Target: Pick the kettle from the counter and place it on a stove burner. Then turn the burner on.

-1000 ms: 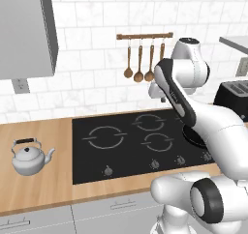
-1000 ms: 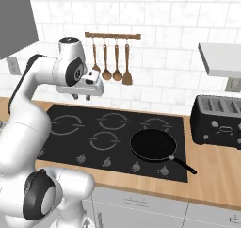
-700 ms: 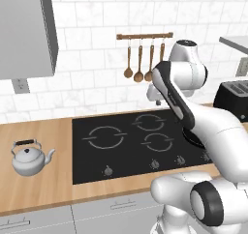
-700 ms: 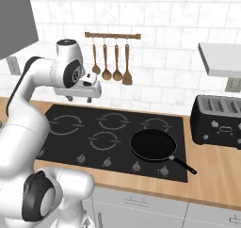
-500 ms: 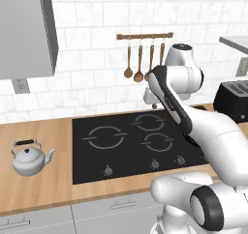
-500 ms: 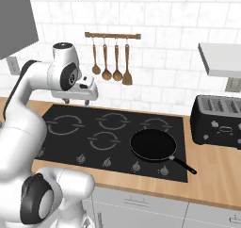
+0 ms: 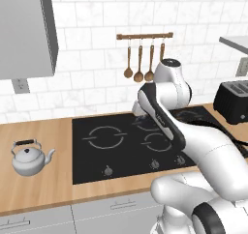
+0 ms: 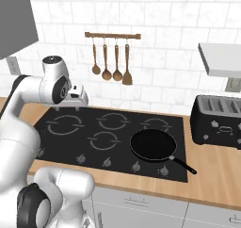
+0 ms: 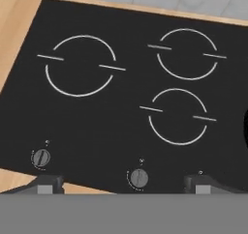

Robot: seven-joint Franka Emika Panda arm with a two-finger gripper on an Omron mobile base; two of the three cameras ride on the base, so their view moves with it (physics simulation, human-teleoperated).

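From the left base view, the small squat silver-grey metal kettle point(image 7: 30, 158) with its black arched handle sits upright on the light-brown wood-grain counter point(image 7: 46, 189), well to the left of the smooth black glass cooktop point(image 7: 89, 165). The largest thin grey burner ring point(image 7: 104, 137) lies bare on the glass, nearest the kettle. The white arm hangs above the cooktop's rear.

From the right base view, a round black frying pan point(image 8: 153, 146) with a straight handle rests on the cooktop's right front ring; a boxy black toaster point(image 8: 221, 122) stands just beyond — no lettering can be read on it. Wooden spoons point(image 8: 111, 59) hang from a rail.

In the hand view, the gripper point(image 9: 125, 183) looks down on the ring markings and two round grey knobs point(image 9: 41, 157); its dark fingertips point(image 9: 44, 184) stand wide apart, holding nothing.
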